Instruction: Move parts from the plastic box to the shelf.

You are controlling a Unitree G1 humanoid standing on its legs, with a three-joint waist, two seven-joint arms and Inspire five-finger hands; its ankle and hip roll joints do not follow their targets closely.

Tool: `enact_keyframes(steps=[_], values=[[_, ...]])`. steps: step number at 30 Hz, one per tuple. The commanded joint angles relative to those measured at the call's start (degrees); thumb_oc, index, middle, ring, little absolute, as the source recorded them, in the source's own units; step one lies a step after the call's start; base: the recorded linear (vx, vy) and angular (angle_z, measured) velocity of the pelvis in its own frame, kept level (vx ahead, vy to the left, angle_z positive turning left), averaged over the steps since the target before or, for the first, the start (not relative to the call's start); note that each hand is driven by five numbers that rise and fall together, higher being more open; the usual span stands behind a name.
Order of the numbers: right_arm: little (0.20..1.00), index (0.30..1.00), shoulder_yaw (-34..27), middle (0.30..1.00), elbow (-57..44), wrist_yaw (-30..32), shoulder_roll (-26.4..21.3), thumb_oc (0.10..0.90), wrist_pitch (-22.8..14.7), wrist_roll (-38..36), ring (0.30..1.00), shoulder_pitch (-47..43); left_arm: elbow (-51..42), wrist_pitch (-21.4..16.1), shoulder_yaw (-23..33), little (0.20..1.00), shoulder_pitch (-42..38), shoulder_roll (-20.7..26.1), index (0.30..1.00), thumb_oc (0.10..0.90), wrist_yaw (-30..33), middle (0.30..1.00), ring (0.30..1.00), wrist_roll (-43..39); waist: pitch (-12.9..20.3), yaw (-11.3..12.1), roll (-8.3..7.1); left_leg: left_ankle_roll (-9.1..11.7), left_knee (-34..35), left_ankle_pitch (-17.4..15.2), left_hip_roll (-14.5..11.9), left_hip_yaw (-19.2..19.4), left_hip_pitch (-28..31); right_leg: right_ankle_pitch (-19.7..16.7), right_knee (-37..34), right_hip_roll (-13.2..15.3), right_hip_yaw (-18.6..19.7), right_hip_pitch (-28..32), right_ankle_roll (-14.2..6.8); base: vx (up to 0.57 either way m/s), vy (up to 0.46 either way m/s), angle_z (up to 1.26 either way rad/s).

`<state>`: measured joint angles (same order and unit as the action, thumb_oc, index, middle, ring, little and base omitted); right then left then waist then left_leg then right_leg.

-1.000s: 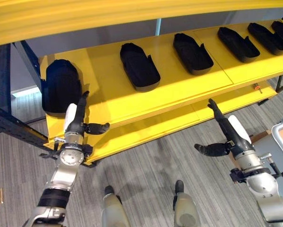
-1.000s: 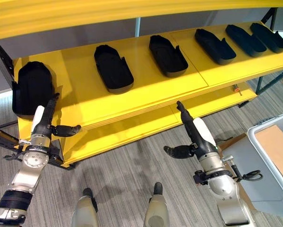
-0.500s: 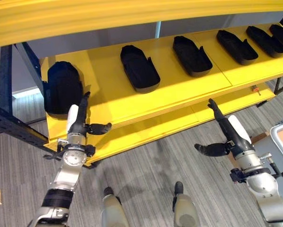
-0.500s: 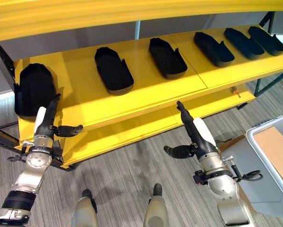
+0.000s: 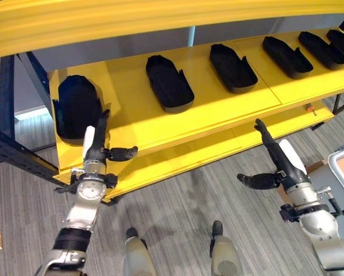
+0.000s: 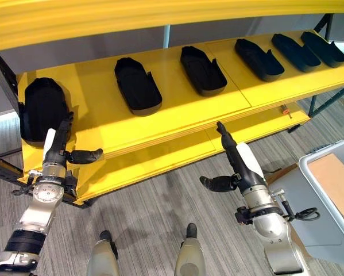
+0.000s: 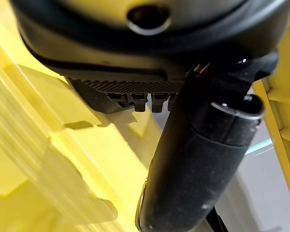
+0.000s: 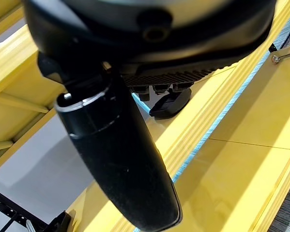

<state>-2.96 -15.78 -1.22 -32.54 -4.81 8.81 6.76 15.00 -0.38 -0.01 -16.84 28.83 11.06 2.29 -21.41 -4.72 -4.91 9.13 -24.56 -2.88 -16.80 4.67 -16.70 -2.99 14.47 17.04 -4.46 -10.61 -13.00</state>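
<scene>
We've got a bright yellow shelf [image 5: 131, 109] on dark navy uprights [image 5: 5, 80], and every part [image 5: 169, 82] along it is plain matte black, no markings. Our left hand [image 5: 95, 150] and right hand [image 5: 278, 167] are dark with white covers on silver-grey arms. Floor [image 5: 177, 213] is grey streaky carpet. The plastic box [image 6: 332, 190] is pale grey, with tan brown inside.

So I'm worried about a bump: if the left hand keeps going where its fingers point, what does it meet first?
Probably the black moulded plastic part at the yellow shelf's left end; the left hand's straight fingers point up just past its right edge, though depth is unclear.
</scene>
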Motion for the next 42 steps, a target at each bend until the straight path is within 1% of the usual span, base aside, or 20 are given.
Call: enact_keyframes(steps=[1,29,37,42], values=[[1.0,1.0,-2.1,1.0,-4.8,3.7,-0.8,0.9,-4.5,-1.7,1.0,-2.9,-2.9,-4.8,-0.6,1.0,-3.7,0.9,1.0,0.9,3.1,1.0,1.0,-1.4,4.6,-0.8,-1.76,-0.6,5.2,4.6,0.8,0.6,2.2,1.6,3.2,-0.5,0.8,-0.2,1.7,0.0,0.0,0.0],[1.0,1.0,-1.3,1.0,-4.5,4.0,-1.4,0.9,-4.7,-2.0,1.0,-3.3,-3.5,-5.5,-0.1,1.0,-5.3,0.3,1.0,0.9,5.3,1.0,1.0,-4.7,5.4,-1.0,-1.75,-0.6,5.6,5.0,0.9,1.0,2.5,1.4,2.8,-0.4,0.8,0.1,1.6,0.0,0.0,-0.01],[1.0,1.0,-1.5,1.0,-4.5,3.9,-1.4,0.9,-4.7,-2.1,1.0,-3.2,-3.5,-5.4,0.3,1.0,-4.9,0.6,1.0,0.9,5.5,1.0,1.0,-4.2,5.6,-0.9,-1.68,-0.5,5.7,4.9,0.9,1.0,2.6,1.5,2.9,-0.4,0.7,0.1,1.6,0.0,0.0,0.0],[1.0,1.0,-1.8,1.0,-4.6,3.7,-1.3,0.9,-4.9,-2.1,1.0,-3.2,-5.9,-5.3,2.1,1.0,-3.7,2.1,1.0,0.9,5.8,1.0,1.0,-2.0,5.6,-0.6,-1.36,-0.6,5.7,4.9,1.0,0.9,2.6,1.6,2.9,-0.4,0.7,0.4,1.6,0.0,0.0,0.0]])
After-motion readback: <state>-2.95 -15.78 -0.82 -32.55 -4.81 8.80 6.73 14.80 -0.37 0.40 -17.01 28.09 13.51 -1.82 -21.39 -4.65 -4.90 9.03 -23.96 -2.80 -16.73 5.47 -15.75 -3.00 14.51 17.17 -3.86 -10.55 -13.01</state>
